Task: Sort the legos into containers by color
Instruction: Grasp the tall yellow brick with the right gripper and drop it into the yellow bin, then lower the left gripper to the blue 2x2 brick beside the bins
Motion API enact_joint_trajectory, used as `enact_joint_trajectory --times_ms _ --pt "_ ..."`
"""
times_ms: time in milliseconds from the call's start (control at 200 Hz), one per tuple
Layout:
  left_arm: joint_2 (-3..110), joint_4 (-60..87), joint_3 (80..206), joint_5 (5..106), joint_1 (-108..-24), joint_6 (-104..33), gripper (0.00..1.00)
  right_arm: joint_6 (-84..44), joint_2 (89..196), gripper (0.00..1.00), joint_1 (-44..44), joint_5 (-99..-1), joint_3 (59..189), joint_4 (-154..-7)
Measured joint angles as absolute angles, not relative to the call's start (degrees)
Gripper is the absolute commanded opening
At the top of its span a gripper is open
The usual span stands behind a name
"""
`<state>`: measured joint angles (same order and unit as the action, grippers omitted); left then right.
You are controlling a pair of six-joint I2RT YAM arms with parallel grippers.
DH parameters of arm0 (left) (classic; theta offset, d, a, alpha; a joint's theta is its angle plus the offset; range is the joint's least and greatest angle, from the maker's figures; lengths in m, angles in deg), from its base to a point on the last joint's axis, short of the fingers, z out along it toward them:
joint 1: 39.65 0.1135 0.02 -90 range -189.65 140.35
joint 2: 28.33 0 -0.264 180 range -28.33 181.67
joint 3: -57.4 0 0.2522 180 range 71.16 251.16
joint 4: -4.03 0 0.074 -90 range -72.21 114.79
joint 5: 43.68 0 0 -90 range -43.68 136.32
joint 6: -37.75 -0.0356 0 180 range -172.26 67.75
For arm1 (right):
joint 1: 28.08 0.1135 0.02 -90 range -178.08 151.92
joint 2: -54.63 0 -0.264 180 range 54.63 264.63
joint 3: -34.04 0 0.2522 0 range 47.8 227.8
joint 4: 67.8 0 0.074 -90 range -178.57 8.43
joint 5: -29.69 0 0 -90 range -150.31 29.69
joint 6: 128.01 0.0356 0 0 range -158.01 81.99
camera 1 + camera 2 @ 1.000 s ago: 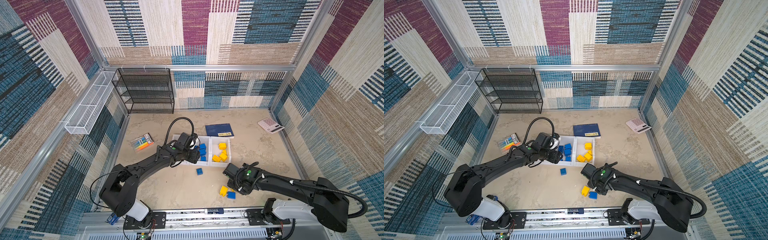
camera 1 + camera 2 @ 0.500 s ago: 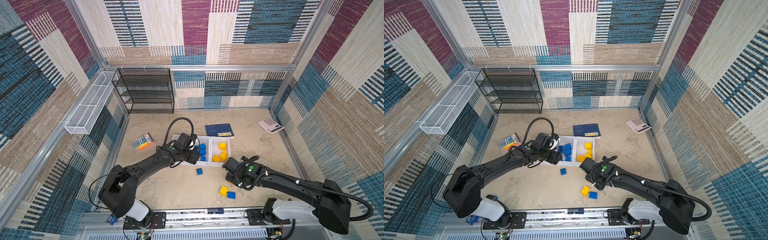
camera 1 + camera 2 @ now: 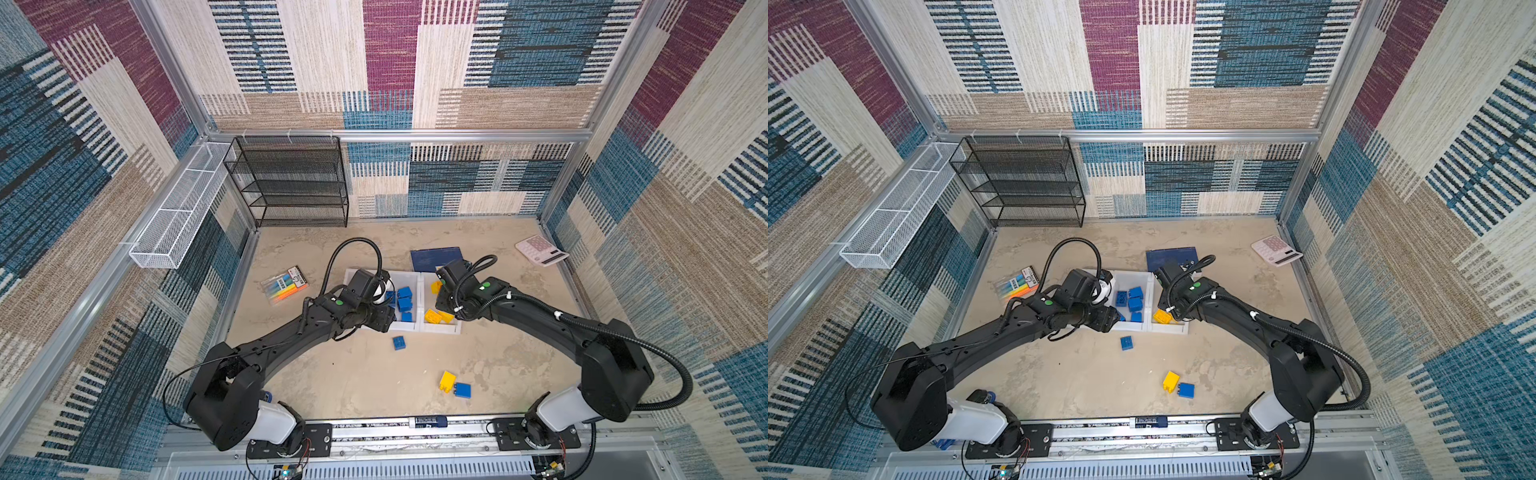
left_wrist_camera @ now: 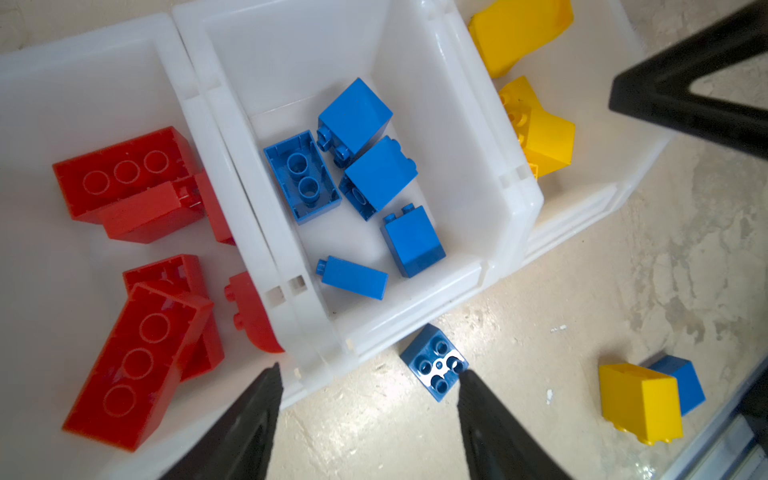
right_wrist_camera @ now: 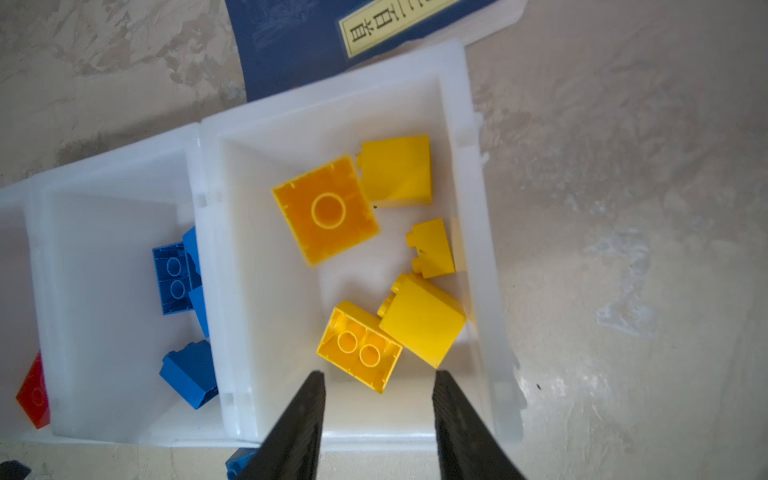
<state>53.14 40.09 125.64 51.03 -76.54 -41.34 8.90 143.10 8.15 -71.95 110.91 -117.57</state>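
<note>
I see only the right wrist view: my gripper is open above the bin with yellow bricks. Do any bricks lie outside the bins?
Observer: Yes, three on the table: a lone blue brick before the middle bin, and a yellow brick against a second blue brick, nearer the base.
Operator: And the other arm?
Observer: The left gripper is open and empty, near the lone blue brick.
Operator: Are the reds sorted right?
Observer: In the left wrist view the left bin holds only red bricks.

Your widest free stretch is the bare beige desk [image 3: 345,374] at six o'clock of the three white plastic bins [image 3: 438,330]. Only a lone blue square brick [image 3: 399,343] and, at five o'clock, a yellow brick [image 3: 447,380] touching a small blue brick [image 3: 462,390] break it.
</note>
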Motion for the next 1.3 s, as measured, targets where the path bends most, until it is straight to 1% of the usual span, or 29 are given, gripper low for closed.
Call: enact_joint_trajectory --times_ms 30,70,316,937,1302 --pt "53.0 40.1 125.4 51.0 -76.5 -41.3 0.7 8.1 143.7 0.63 7.9 -71.8 111.4 -117.2" --pt "52.8 40.3 125.2 51.0 -76.5 -41.2 0.7 6.7 144.5 0.64 7.8 -71.8 112.0 -116.8" --pt "52.1 40.7 124.2 51.0 -76.5 -40.5 0.7 4.1 145.1 0.65 7.5 -70.3 112.8 -115.9" --pt "52.3 41.2 122.4 51.8 -76.8 -38.6 0.71 3.1 141.8 0.65 6.9 -69.3 111.5 -115.7" --pt "53.4 41.8 120.7 52.7 -81.8 -33.2 0.73 3.1 137.8 0.67 6.8 -68.3 108.3 -115.3"
